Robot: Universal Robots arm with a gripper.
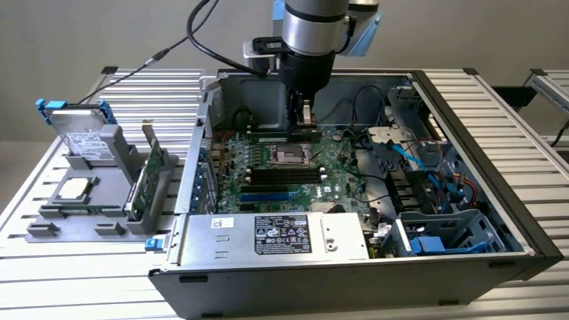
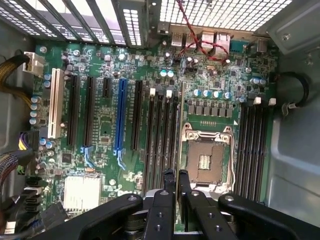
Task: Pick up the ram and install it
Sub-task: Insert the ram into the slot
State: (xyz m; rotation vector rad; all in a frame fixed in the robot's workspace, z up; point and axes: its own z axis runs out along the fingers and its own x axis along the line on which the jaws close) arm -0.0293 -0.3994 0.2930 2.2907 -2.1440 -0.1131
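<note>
Over motherboard (image 1: 266,183) inside open case (image 1: 498,200): pincer (image 1: 305,119) nearly shut, gripping ram (image 1: 282,135); power-supply label (image 1: 282,235) text unreadable.

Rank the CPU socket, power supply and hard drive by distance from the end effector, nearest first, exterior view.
1. CPU socket, on the motherboard by the end effector.
2. Power supply, along the case's near side.
3. Hard drive, outside the case, exterior view's left.

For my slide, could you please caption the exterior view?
Gripper holds thin green ram stick over green motherboard inside open grey computer case.
</note>
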